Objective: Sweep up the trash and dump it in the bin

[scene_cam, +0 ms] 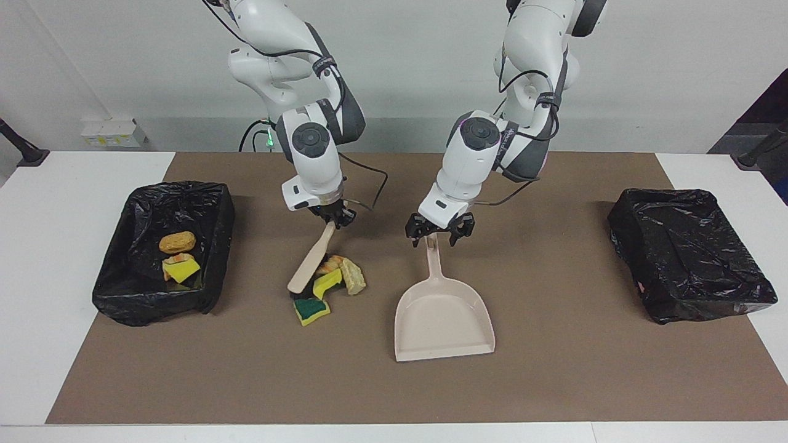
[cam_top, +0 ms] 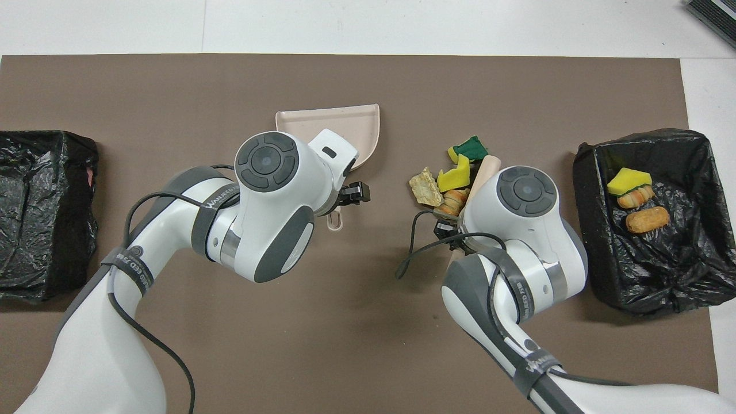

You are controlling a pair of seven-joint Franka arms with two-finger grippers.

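My right gripper (scene_cam: pixel 333 216) is shut on the handle of the beige brush (scene_cam: pixel 311 261). Its black bristles rest on the mat against a bunched pile of trash: an orange-brown lump (scene_cam: pixel 333 263), a yellow sponge piece (scene_cam: pixel 326 283), a tan lump (scene_cam: pixel 353 276) and a green-topped sponge (scene_cam: pixel 311 309). From overhead the pile (cam_top: pixel 454 178) lies beside the brush head (cam_top: pixel 486 168). My left gripper (scene_cam: pixel 438 232) is open, its fingers still well above the handle end of the beige dustpan (scene_cam: pixel 443 320). The black-lined bin (scene_cam: pixel 148 304) at the right arm's end holds three scraps (scene_cam: pixel 177 242).
A second black-lined bin (scene_cam: pixel 689 252) sits at the left arm's end of the table. A brown mat (scene_cam: pixel 585 369) covers most of the table. My left arm's wrist hides much of the dustpan (cam_top: pixel 356 118) from overhead.
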